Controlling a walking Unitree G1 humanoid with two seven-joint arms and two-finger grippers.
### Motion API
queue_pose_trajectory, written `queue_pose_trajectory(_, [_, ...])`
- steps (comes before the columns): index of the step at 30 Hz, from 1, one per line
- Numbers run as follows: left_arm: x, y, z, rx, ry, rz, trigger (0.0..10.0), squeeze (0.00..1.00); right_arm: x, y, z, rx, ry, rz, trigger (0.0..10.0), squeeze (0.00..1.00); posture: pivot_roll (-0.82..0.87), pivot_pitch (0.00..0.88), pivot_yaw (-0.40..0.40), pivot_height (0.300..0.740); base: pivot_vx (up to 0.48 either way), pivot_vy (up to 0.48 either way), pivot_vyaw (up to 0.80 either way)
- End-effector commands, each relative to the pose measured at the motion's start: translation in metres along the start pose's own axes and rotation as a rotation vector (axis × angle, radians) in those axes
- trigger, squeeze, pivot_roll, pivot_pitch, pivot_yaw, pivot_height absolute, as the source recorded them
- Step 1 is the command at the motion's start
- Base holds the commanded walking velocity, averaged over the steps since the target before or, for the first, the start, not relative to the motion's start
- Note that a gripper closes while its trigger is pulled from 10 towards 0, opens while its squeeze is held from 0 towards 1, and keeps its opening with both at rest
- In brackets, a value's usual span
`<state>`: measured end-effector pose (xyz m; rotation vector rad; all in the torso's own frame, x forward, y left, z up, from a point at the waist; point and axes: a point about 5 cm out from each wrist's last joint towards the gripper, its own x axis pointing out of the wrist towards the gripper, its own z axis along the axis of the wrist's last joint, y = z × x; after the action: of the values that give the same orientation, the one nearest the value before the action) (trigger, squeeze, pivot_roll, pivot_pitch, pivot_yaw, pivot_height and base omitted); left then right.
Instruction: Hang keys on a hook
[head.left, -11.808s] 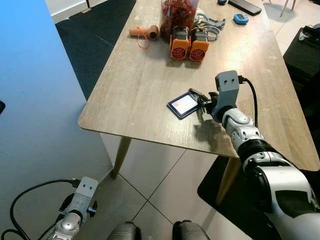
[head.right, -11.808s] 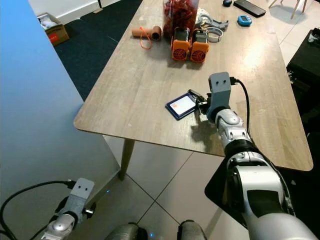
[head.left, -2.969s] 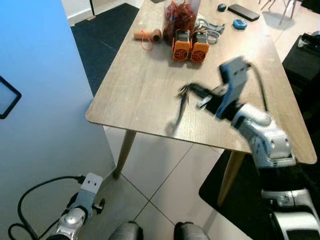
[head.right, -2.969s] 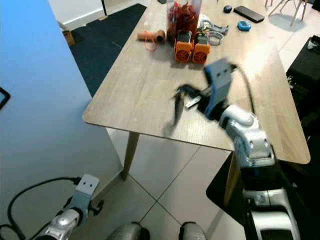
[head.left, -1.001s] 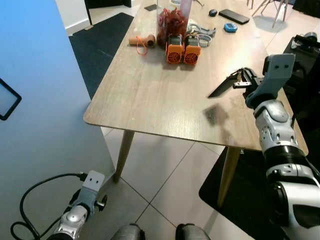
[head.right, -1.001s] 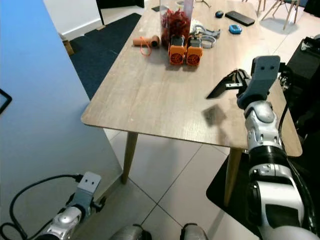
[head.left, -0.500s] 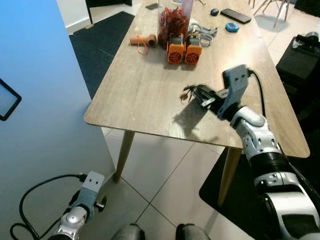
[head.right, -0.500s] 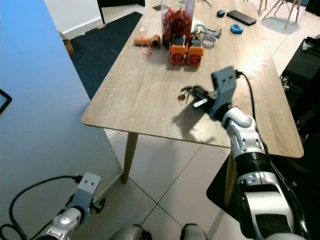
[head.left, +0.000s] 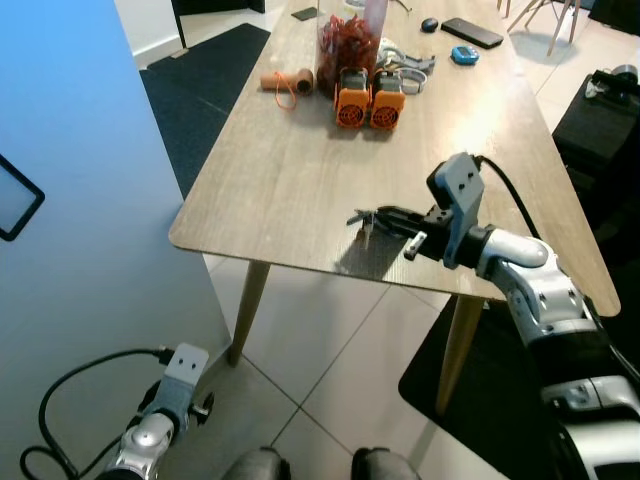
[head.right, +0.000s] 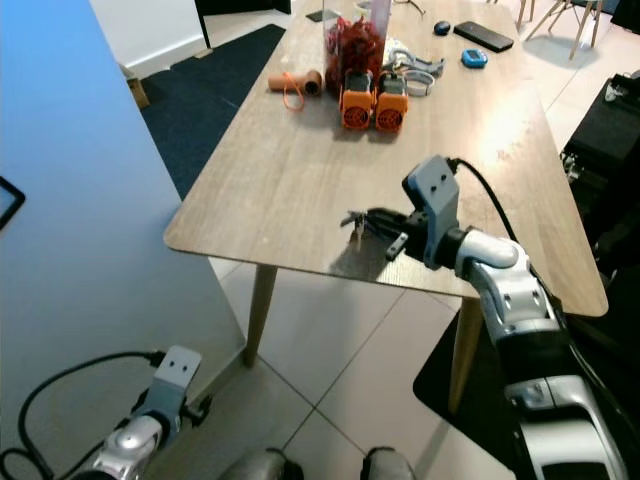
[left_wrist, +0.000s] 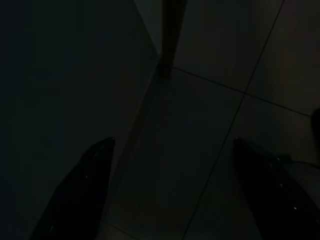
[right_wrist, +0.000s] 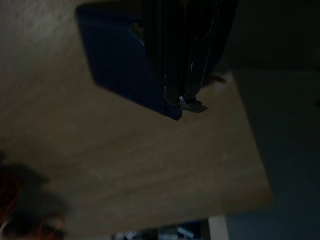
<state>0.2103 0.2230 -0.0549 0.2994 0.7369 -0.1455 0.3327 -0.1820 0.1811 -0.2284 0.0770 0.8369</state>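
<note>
One right end effector (head.left: 372, 218) reaches over the near edge of the wooden bench (head.left: 290, 170), fingers pressed together on the keys (head.left: 364, 223). You can see the keys dangling from the fingertips, above the bench surface, with their shadow on the wood just beside them. In the right wrist view, the closed black fingers (right_wrist: 185, 50) pinch a metal ring, and a dark blue tag (right_wrist: 125, 65) lies flat against them over the wood grain. Two orange units (head.left: 368, 100) stand well beyond the keys at the far end of the bench, next to a jar of red contents (head.left: 345, 40). The left end effector (left_wrist: 172, 190) hangs idle near the tiled floor (head.left: 330, 370), fingers spread apart.
</note>
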Motion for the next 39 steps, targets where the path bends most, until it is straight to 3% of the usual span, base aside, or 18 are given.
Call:
queue_pose_trajectory(1, [-0.002, -0.001, -0.005, -0.013, 0.013, -0.003, 10.0, 0.22, -0.003, 0.000, -0.001, -0.004, 0.020, -0.002, 10.0, 0.00, 0.06, 0.118, 0.000, 0.740, 0.000, 0.000, 0.00])
queue_pose_trajectory(12, [-0.001, -0.002, -0.004, -0.009, 0.011, -0.011, 10.0, 0.22, -0.014, -0.025, -0.015, 0.059, 0.083, -0.265, 10.0, 0.00, 0.06, 0.117, 0.001, 0.740, 0.000, 0.000, 0.00])
queue_pose_trajectory(22, [-0.001, -0.001, -0.005, -0.008, 0.015, -0.008, 10.0, 0.23, -0.016, -0.028, -0.019, 0.069, 0.099, -0.306, 10.0, 0.00, 0.06, 0.106, 0.000, 0.740, 0.000, 0.000, 0.00])
queue_pose_trajectory(23, [-0.001, -0.001, -0.005, -0.008, 0.014, -0.008, 10.0, 0.22, -0.016, -0.028, -0.019, 0.079, 0.097, -0.308, 10.0, 0.19, 0.06, 0.106, 0.000, 0.740, 0.000, 0.000, 0.00])
queue_pose_trajectory(24, [-0.001, -0.001, -0.005, -0.007, 0.014, -0.008, 10.0, 0.22, -0.015, -0.029, -0.019, 0.086, 0.095, -0.310, 10.0, 0.19, 0.06, 0.106, 0.000, 0.740, 0.000, 0.000, 0.00])
queue_pose_trajectory(25, [-0.001, -0.001, -0.005, -0.008, 0.014, -0.007, 10.0, 0.23, -0.016, -0.030, -0.019, 0.100, 0.094, -0.321, 10.0, 1.00, 0.06, 0.106, -0.002, 0.740, 0.000, 0.000, 0.00])
queue_pose_trajectory(32, [-0.001, 0.000, -0.003, -0.009, 0.014, -0.005, 10.0, 0.22, -0.018, -0.038, -0.017, 0.058, 0.093, -0.394, 10.0, 1.00, 0.06, 0.110, -0.001, 0.740, 0.000, 0.000, 0.00])
queue_pose_trajectory(33, [-0.001, 0.000, -0.003, -0.009, 0.014, -0.004, 10.0, 0.23, -0.019, -0.041, -0.016, 0.047, 0.086, -0.427, 10.0, 0.79, 0.06, 0.112, 0.000, 0.740, 0.000, 0.000, 0.00])
queue_pose_trajectory(34, [-0.001, 0.000, -0.003, -0.009, 0.015, -0.004, 10.0, 0.22, -0.020, -0.043, -0.015, 0.043, 0.078, -0.452, 10.0, 0.22, 0.06, 0.112, 0.000, 0.740, 0.000, 0.000, 0.00])
queue_pose_trajectory(35, [-0.001, 0.001, -0.004, -0.009, 0.015, -0.004, 10.0, 0.23, -0.020, -0.046, -0.012, 0.039, 0.057, -0.480, 10.0, 0.00, 0.06, 0.112, 0.000, 0.740, 0.000, 0.000, 0.00])
queue_pose_trajectory(39, [-0.001, 0.001, -0.004, -0.009, 0.018, -0.003, 10.0, 0.22, -0.023, -0.053, -0.005, 0.045, -0.010, -0.557, 10.0, 0.00, 0.06, 0.115, 0.000, 0.740, 0.000, 0.000, 0.00])
